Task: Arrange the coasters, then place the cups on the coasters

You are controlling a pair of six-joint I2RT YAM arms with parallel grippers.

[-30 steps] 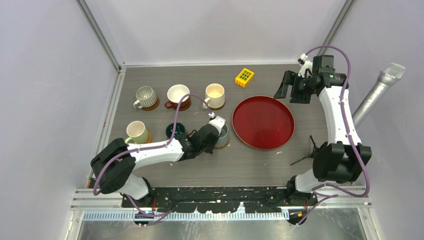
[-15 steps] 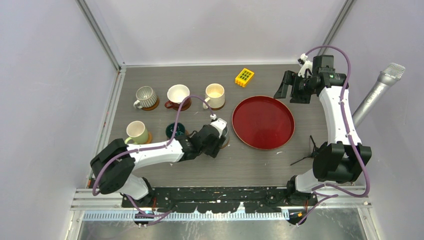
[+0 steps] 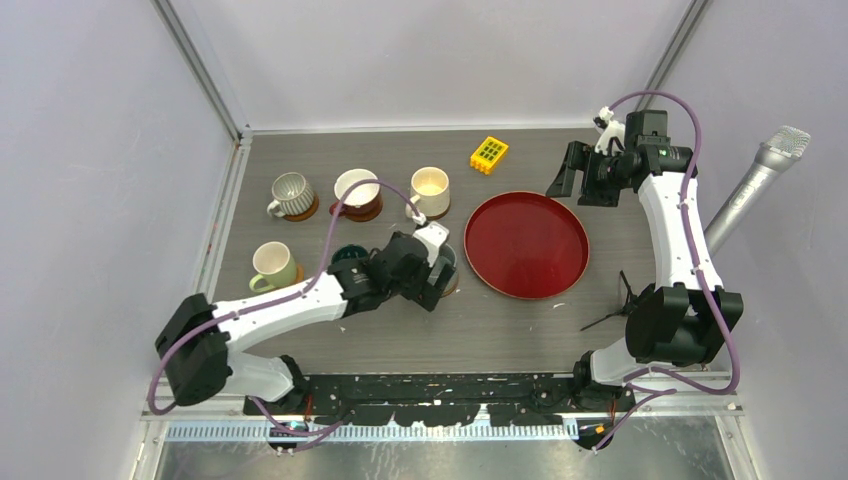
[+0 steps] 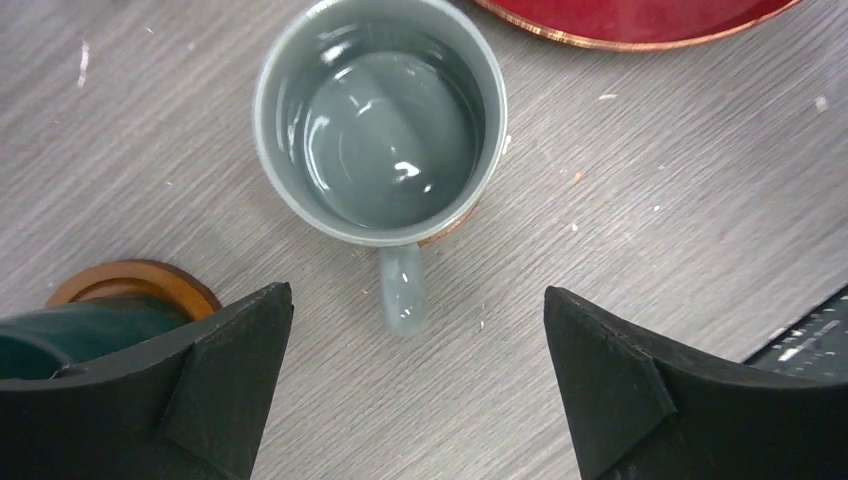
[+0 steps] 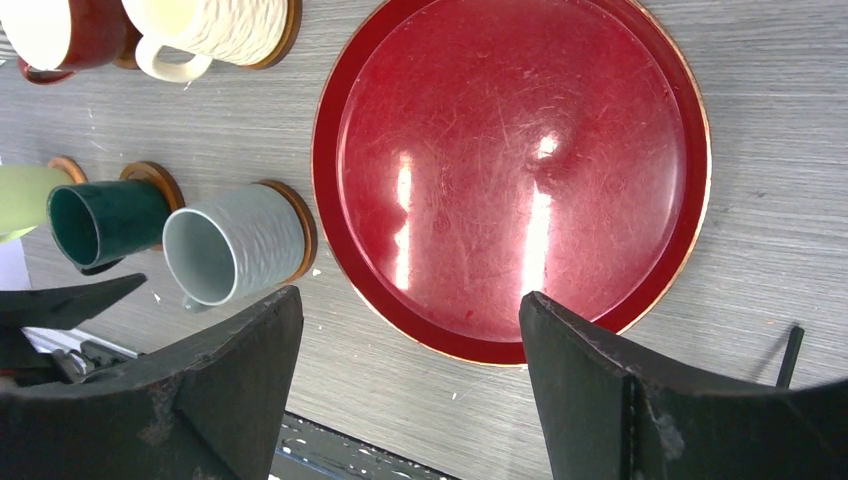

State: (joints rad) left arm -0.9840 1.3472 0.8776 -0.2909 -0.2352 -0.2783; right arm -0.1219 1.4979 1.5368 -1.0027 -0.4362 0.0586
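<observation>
grey cup (image 4: 380, 130) stands free beyond the spread left jaws.

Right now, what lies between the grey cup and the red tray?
Only the coaster edge under the grey cup and a bare table strip, seen in the right wrist view.

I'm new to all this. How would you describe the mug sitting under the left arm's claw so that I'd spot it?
Find the big red tray; just off its near-left edge a grey mug stands on a brown coaster, under the open left gripper. It is one plain grey inside and out, unlike the dark teal mug beside it.
</observation>
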